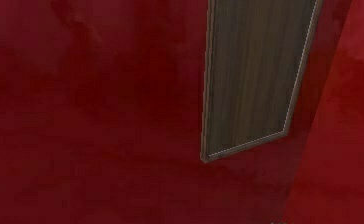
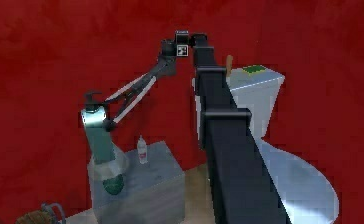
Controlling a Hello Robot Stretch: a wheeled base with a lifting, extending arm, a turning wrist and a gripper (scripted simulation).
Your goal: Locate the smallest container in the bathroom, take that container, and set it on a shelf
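Deep red wall (image 1: 90, 100) all round, a tight bathroom corner. The forward view has a dark wood panel in a grey frame (image 1: 255, 75) on its right.

Arm side view: a grey block-shaped counter (image 2: 160, 185) sits low, left of centre. On it stand a tall teal translucent bottle (image 2: 105, 160) and, just beside it on the right, a small whitish bottle with a reddish label (image 2: 142, 150). I judge the small one to be the smallest container, so that's my target. It stands upright on the counter top, apart from the fingertips.

The dark square arm bar (image 2: 225, 130) runs up the middle. The gripper (image 2: 110, 105) slants down-left, its fingers ending at the tall bottle's top. I can't read the finger spread, and with that bottle right behind them I cannot tell whether it has hold of anything.

Step in hand, my read: reaching for a container. To do it well I'd aim the fingertips at the small bottle rather than the tall one, come in from above, and go slow so neither tips.

Room is tight. The white toilet (image 2: 265, 100) is close on the arm's right, with its tank just beside the bar and a flat green thing (image 2: 256, 72) on top. The wall is close behind the counter. With little swing room either side, I'd lift straight up before retracting.
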